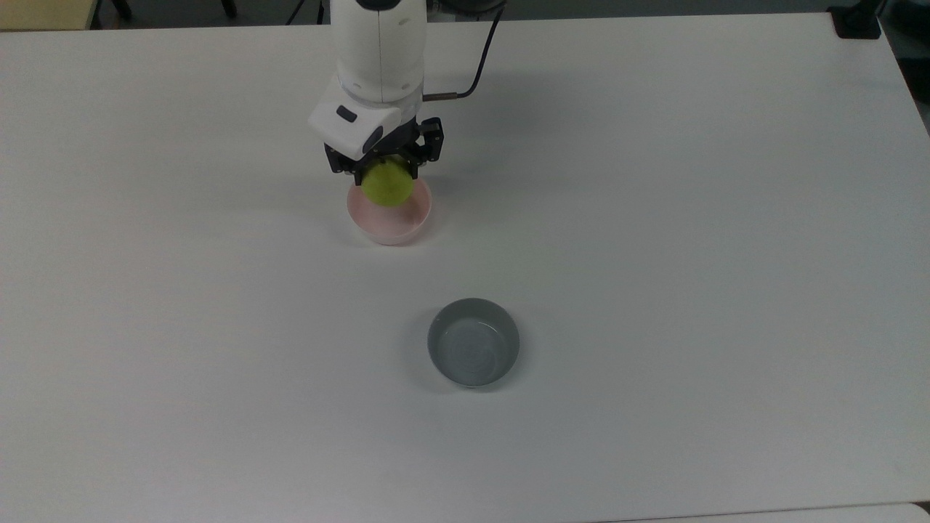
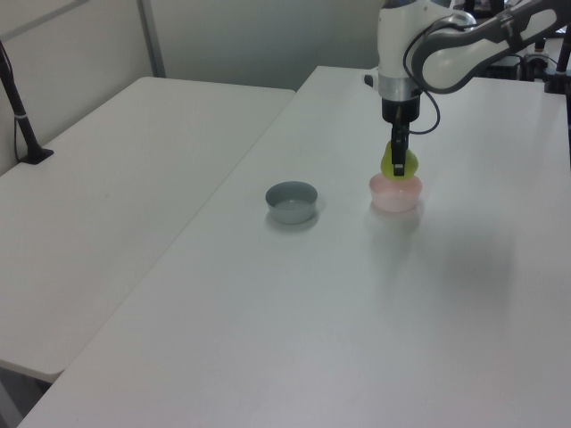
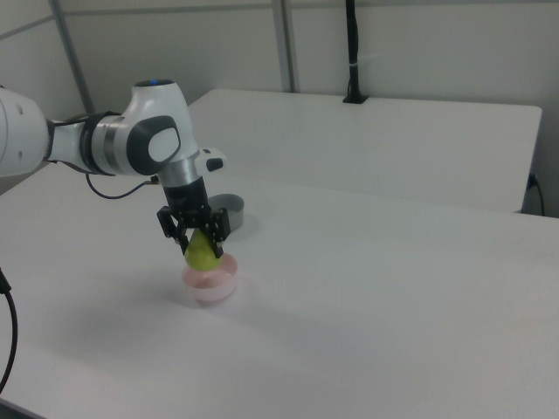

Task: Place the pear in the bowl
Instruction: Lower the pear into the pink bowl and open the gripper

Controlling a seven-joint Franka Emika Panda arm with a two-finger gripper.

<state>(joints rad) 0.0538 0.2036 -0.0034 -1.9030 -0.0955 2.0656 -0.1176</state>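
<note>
The yellow-green pear [image 1: 388,184] hangs in my gripper [image 1: 385,173], whose black fingers are shut on it from both sides. It sits directly over the pale pink bowl [image 1: 394,226], with its lower end at about rim height. In the left view the pear [image 2: 396,163] touches or just clears the bowl's [image 2: 395,196] rim; I cannot tell which. The right view has the pear [image 3: 202,253] just above the opening of the bowl [image 3: 210,287] under the gripper [image 3: 197,236].
A grey-blue bowl [image 1: 473,342] stands on the white table [image 1: 690,254] nearer the top view's bottom, apart from the pink one. A second white table [image 2: 107,178] adjoins on the left view's left, with a black post [image 2: 20,107] clamped at its edge.
</note>
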